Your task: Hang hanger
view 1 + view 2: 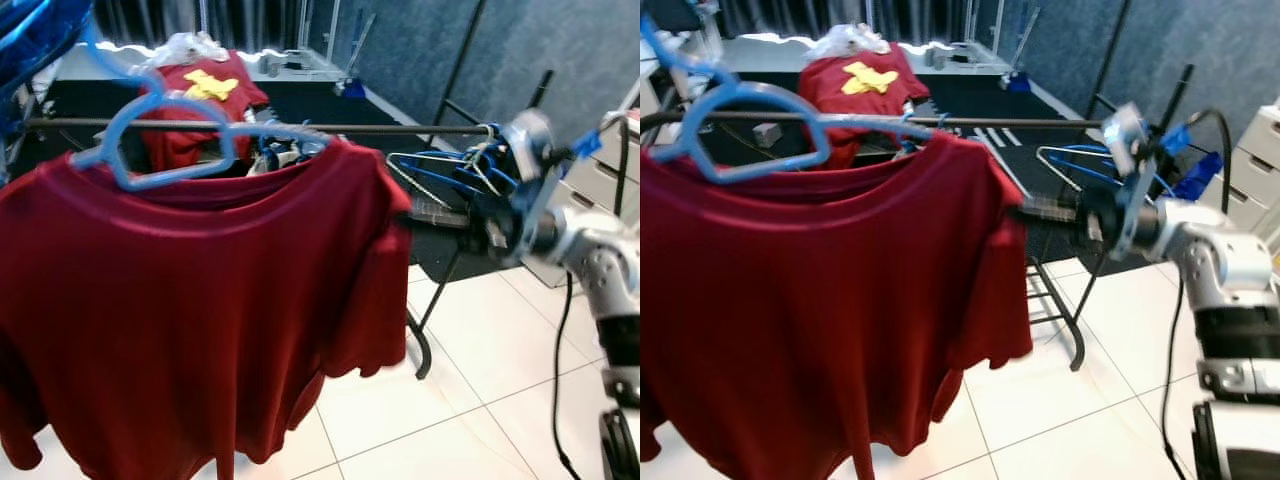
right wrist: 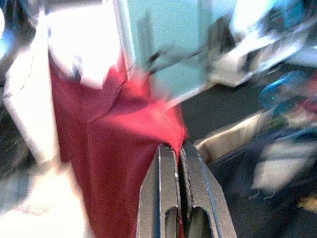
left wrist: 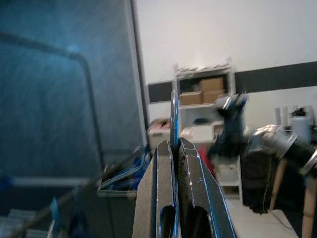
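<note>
A dark red T-shirt (image 1: 190, 310) hangs on a light blue hanger (image 1: 165, 110) in front of a black clothes rail (image 1: 400, 128). The hanger's hook (image 1: 105, 55) rises up and to the left, above the rail. In the left wrist view my left gripper (image 3: 174, 145) is shut on a thin blue strip of that hanger. My right gripper (image 1: 1040, 210) reaches in from the right and is shut on the shirt's shoulder edge; red cloth (image 2: 124, 148) is pinched between its tips (image 2: 173, 147).
Several empty blue hangers (image 1: 440, 170) bunch on the rail's right end. Another red garment with a yellow patch (image 1: 210, 90) lies behind. The rack's legs (image 1: 425, 345) stand on white tile floor (image 1: 480, 400). White drawers (image 1: 600, 180) are at the right.
</note>
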Robot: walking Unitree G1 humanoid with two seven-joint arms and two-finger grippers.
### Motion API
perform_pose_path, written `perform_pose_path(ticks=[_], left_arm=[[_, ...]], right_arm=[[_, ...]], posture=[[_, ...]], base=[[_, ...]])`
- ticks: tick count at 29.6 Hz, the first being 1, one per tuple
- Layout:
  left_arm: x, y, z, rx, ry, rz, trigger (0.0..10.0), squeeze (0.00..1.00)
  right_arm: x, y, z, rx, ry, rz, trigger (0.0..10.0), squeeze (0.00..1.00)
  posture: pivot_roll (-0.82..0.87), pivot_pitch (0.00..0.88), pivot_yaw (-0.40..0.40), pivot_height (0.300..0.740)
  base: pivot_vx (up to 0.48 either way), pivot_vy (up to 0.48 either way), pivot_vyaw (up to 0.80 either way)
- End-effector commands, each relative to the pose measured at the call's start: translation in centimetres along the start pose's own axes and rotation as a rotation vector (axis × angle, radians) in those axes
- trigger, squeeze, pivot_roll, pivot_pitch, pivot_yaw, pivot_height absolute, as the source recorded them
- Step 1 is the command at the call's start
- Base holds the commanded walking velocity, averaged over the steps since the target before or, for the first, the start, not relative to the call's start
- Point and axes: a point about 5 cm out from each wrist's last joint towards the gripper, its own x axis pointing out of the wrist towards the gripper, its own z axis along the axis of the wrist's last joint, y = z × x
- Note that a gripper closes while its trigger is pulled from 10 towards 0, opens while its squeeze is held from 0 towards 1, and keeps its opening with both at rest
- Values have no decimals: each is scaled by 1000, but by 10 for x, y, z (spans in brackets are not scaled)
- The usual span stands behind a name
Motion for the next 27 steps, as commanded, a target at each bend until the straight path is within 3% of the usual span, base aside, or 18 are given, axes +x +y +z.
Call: perform_pose_path(ticks=[1, 5, 6, 7, 9, 10, 12, 14, 15, 16, 19, 22, 23, 24, 25, 27], left_arm=[[-8, 3, 5, 67, 60, 23, 0, 0], [-14, 7, 1, 79, 98, 52, 0, 0], [-17, 11, 2, 100, 86, 106, 0, 0], [-17, 11, 2, 100, 86, 106, 0, 0], [-20, 27, 15, 172, 1, 282, 0, 0], [-20, 27, 15, 172, 1, 282, 0, 0], [-20, 34, 28, 218, -86, 380, 0, 0], [-19, 34, 35, 244, -110, 394, 0, 0], [-21, 32, 38, 267, -100, 387, 0, 0], [-21, 32, 38, 267, -100, 387, 0, 0], [-22, 27, 11, 294, 101, 332, 0, 0], [-20, 25, 1, 282, 130, 315, 0, 0], [-14, 24, 3, 256, 66, 323, 0, 0], [-1, 22, 7, 194, -74, 331, 0, 0], [-1, 22, 7, 194, -74, 331, 0, 0], [15, 16, 9, 133, -196, 321, 0, 0]], right_arm=[[-6, -8, 16, -12, -107, -77, 0, 0], [-8, -12, 23, -12, -145, -114, 0, 0], [-10, -21, 25, -14, -156, -198, 0, 0], [-10, -21, 25, -14, -156, -198, 0, 0], [-18, -39, 16, -5, -120, -394, 0, 0], [-18, -39, 16, -5, -120, -394, 0, 0], [-23, -49, -2, 3, -15, -514, 0, 0], [-26, -54, -9, 9, 10, -579, 0, 0], [-33, -61, -12, 32, -16, -677, 0, 0], [-33, -61, -12, 32, -16, -677, 0, 0], [-34, -62, -5, 39, -54, -701, 0, 0], [-32, -64, -7, 42, -46, -700, 0, 0], [-29, -62, -13, 45, -21, -676, 0, 0], [-19, -58, -25, 51, 30, -620, 0, 0], [-19, -58, -25, 51, 30, -620, 0, 0], [-9, -54, -38, 65, 69, -564, 0, 0]], posture=[[-48, 0, -104, 740], [-48, 0, -104, 740], [-42, 0, -111, 740], [-42, 0, -111, 740], [-39, 0, -114, 740], [-39, 0, -114, 740], [-41, 0, -114, 740], [-40, 0, -115, 740], [-39, 0, -112, 740], [-39, 0, -112, 740], [-44, 0, -108, 740], [-45, 0, -109, 740], [-44, 0, -107, 740], [-42, 0, -106, 740], [-42, 0, -106, 740], [-42, 0, -106, 740]], base=[[0, 0, 0], [0, 0, 0], [0, 0, 0], [0, 0, 0], [0, 0, 0], [0, 0, 0], [0, 0, 0], [0, 0, 0], [0, 0, 0], [0, 0, 0], [0, 0, 0], [0, 0, 0], [0, 0, 0], [0, 0, 0], [0, 0, 0], [0, 0, 0]])
